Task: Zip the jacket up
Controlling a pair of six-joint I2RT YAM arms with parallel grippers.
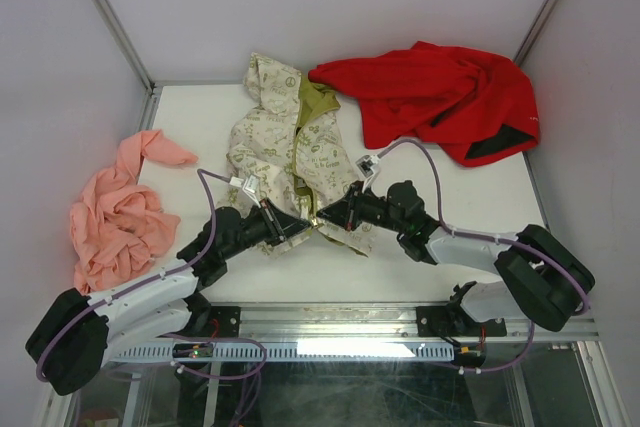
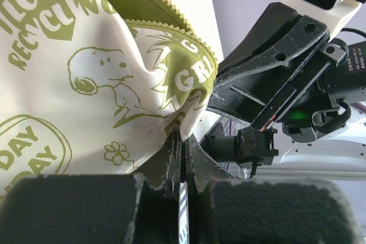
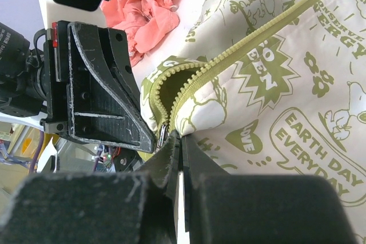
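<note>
Jacket [image 1: 285,152] lies mid-table, hem toward the near edge; light, limp cloth, likely bunches if tugged; left gripper [image 2: 180,142] jaws pressed together on hem corner; right gripper [image 3: 178,141] pinches hem beside slider [image 3: 162,135]; best hold: hem taut, pull slider along zipper [image 3: 240,44].

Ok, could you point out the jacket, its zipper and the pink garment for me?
the jacket [image 1: 262,147]: top external view, on its printed cream fabric.
the zipper [image 3: 251,41]: right wrist view, on the green teeth.
the pink garment [image 1: 115,217]: top external view, on its bunched middle.
</note>
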